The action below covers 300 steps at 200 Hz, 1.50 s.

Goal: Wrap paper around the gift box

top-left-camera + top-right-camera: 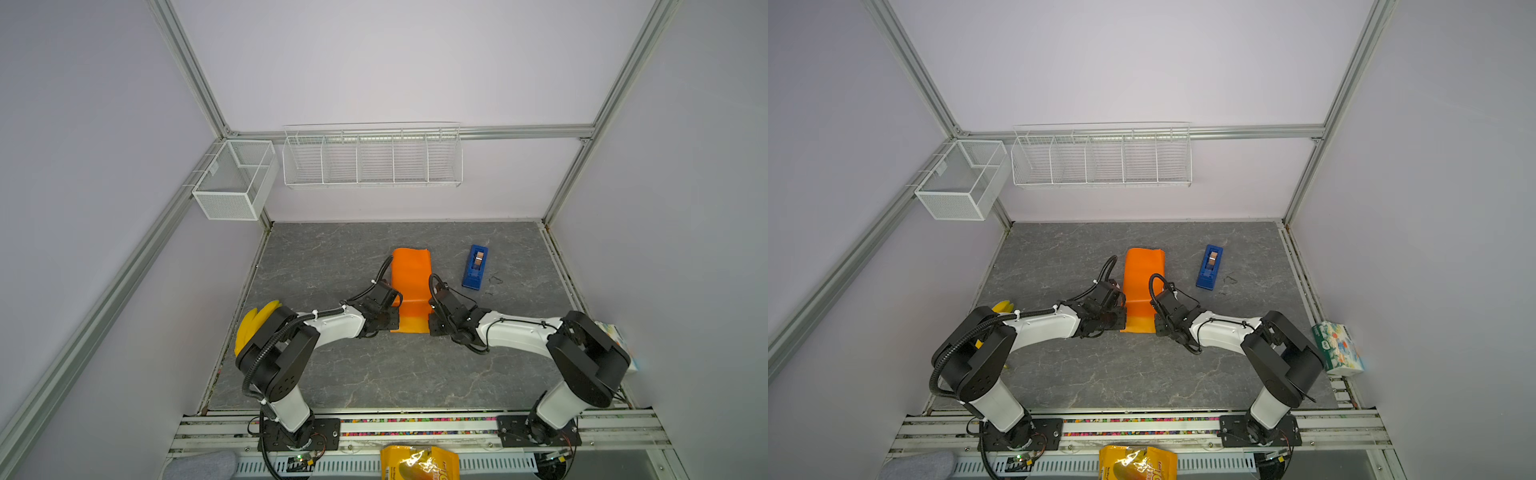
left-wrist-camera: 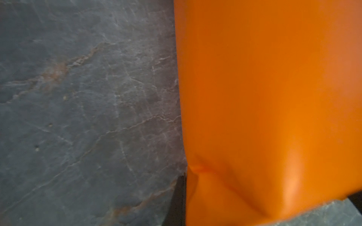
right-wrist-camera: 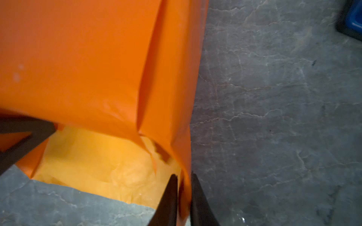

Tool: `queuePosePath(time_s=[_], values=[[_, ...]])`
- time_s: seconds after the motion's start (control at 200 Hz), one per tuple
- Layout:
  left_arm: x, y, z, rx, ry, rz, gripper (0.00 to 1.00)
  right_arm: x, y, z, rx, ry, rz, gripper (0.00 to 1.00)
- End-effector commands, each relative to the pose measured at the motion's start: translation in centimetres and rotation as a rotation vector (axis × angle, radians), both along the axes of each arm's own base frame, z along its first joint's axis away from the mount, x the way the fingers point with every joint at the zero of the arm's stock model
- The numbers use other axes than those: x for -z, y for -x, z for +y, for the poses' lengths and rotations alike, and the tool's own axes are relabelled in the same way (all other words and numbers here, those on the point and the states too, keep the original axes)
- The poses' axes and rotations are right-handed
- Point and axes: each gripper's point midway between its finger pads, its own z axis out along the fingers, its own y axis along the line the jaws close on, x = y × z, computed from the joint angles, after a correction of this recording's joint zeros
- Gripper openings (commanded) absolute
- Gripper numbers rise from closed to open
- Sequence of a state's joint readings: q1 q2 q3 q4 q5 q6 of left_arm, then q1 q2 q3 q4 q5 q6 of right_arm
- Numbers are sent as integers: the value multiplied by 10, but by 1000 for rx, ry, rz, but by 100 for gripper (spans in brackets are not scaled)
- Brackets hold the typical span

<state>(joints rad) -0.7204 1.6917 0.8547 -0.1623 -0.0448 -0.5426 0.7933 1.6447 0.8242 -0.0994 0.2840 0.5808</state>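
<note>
Orange paper (image 1: 410, 274) folded into long tube — near end gaping, paler inside.

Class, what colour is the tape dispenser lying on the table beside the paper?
The tape dispenser is bright blue; a top view shows it best.

On your grey marbled worktop (image 1: 374, 374) you have a blue tape dispenser (image 1: 475, 267) at two o'clock and yellow bananas (image 1: 253, 322) at nine. A tissue box (image 1: 1339, 348) sits at three, a yellow snack bag (image 1: 419, 462) at six, and white wire baskets (image 1: 372, 158) hang at twelve.
</note>
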Motion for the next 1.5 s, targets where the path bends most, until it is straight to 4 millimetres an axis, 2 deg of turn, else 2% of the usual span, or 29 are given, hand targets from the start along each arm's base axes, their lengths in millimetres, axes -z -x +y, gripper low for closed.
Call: queuePosePath(time_s=[0.0,0.06,0.085,0.25,0.39,0.5,0.695,0.79,0.865,0.885,0.995,1.115,1.305,1.495], values=[[6,0,4,-15,-34,16,0,4,0,-2,20,23,20,13],[6,0,4,-14,-31,17,0,6,1,-1,17,25,29,11],[6,0,4,-12,-31,19,0,7,2,-1,14,27,35,7],[6,0,4,-14,-30,17,0,1,3,-2,17,11,13,6],[5,0,4,-13,-30,16,0,-18,7,-2,5,-39,-55,30],[6,0,3,-11,-30,19,0,-24,7,-1,-3,-65,-83,47],[6,0,4,-11,-32,18,0,-25,-5,13,-21,-60,-84,56],[4,0,4,-10,-31,15,0,-22,-14,16,-13,-34,-79,56],[3,-1,4,-11,-30,11,0,-14,-17,15,-11,-14,-70,53],[2,0,3,-11,-27,11,0,-23,-25,21,-8,-32,-87,51],[-1,-2,0,-4,-17,5,4,-19,-33,21,-4,-15,-84,42],[-6,-7,-3,6,-23,-7,7,-16,-37,22,-7,-16,-84,36],[-13,-17,-4,-2,-50,-22,25,-13,-39,19,-4,-14,-81,20],[-16,-30,-6,0,-92,-30,27,-13,-39,20,-7,-15,-80,13]])
